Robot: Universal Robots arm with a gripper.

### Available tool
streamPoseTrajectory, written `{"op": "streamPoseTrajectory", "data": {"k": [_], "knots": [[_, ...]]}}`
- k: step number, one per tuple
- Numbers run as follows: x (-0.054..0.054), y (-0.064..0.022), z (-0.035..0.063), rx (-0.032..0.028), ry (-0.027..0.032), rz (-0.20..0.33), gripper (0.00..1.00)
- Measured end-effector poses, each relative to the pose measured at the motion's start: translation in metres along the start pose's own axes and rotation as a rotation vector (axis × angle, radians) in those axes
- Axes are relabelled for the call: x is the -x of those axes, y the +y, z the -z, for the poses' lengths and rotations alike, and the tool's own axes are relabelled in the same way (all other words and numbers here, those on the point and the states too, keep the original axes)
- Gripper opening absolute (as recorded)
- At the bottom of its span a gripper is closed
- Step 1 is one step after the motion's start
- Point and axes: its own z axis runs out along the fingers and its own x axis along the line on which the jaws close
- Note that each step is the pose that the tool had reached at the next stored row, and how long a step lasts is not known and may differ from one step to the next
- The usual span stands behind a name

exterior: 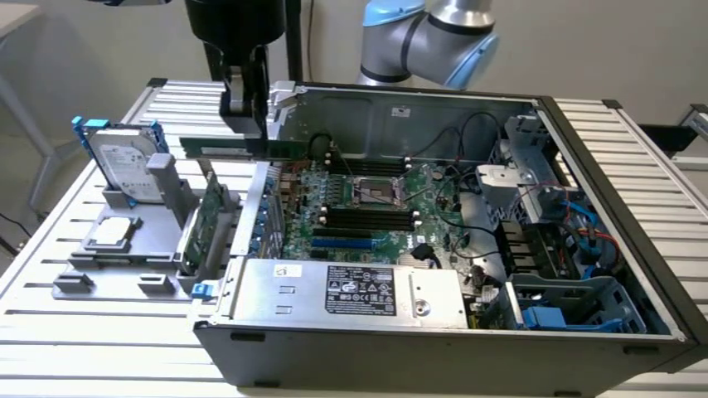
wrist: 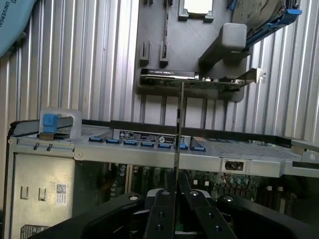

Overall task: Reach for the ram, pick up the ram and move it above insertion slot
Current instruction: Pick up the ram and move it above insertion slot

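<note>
A: Item, worktop (exterior: 619, 157)?
B: Ribbed metal; carries an open computer case (exterior: 443, 332), motherboard (exterior: 376, 207) exposed.
A: At the exterior view's left?
B: Grey holder (exterior: 122, 240): silver hard drive (exterior: 119, 162) with blue rails, green expansion card (exterior: 210, 220) upright.

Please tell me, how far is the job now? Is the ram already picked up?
Done: the ram is picked up; the gripper holds it in the air, shut on its top edge, clear of the grey holder. In hand: it hangs over the case's wall on the exterior view's left. Left: it is not yet above the black memory slots on the motherboard.
</note>
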Motion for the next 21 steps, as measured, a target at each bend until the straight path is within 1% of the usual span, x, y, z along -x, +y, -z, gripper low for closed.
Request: {"op": "streamPoseTrajectory", "data": {"k": [9, 16, 21], "knots": [[0.006, -0.028, 0.0014, -0.0001, -0.0011, 0.0, 0.13], [0.011, -0.0521, 0.0018, -0.0001, -0.002, 0.0, 0.13], [0.016, -0.0699, 0.002, -0.0002, -0.002, 0.0, 0.13]]}}
